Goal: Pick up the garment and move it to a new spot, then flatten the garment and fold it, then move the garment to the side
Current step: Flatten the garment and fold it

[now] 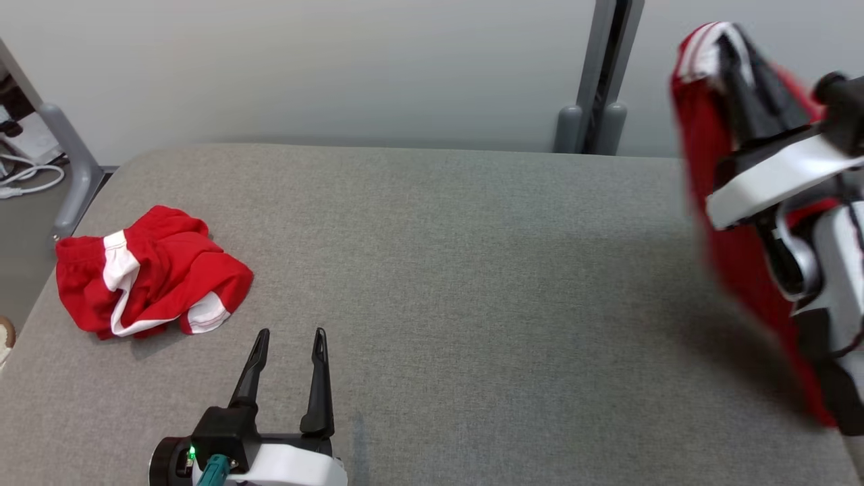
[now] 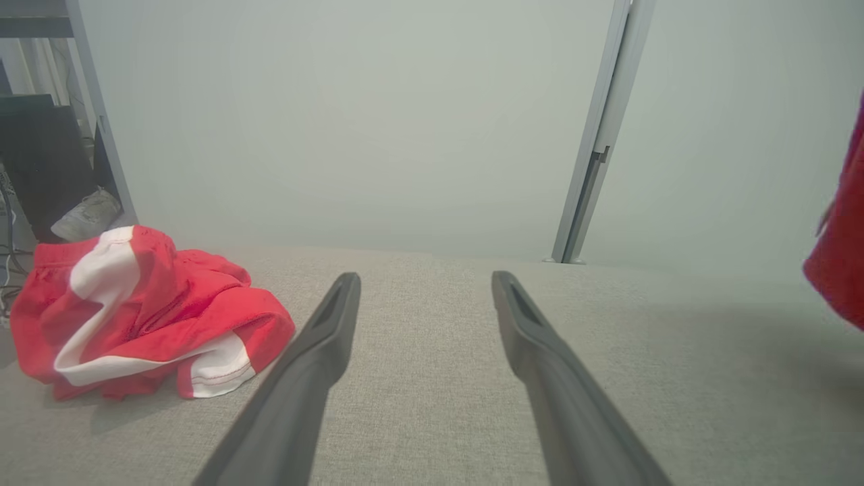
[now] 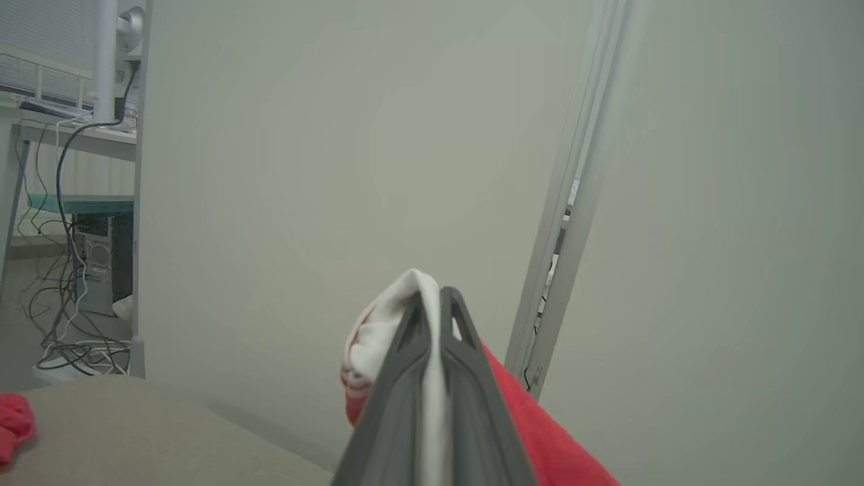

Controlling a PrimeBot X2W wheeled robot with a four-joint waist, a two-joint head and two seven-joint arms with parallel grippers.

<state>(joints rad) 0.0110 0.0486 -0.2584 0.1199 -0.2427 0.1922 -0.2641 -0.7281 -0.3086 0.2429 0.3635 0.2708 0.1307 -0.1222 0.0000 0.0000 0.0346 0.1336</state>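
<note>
A red garment with white trim (image 1: 709,175) hangs in the air at the right, above the grey table (image 1: 472,270). My right gripper (image 1: 725,40) is shut on its white-edged top; in the right wrist view the fingers (image 3: 466,358) pinch white cloth of the held garment (image 3: 385,337) between them. A second red and white garment (image 1: 148,280) lies crumpled at the table's left, also in the left wrist view (image 2: 135,310). My left gripper (image 1: 290,334) stands open low over the table near the front, right of that heap, with nothing between its fingers (image 2: 337,304).
A pale partition wall with a grey post (image 1: 601,74) runs behind the table. A grey table leg and cables (image 1: 40,175) sit at the far left. The held garment's edge (image 2: 844,256) shows at the right of the left wrist view.
</note>
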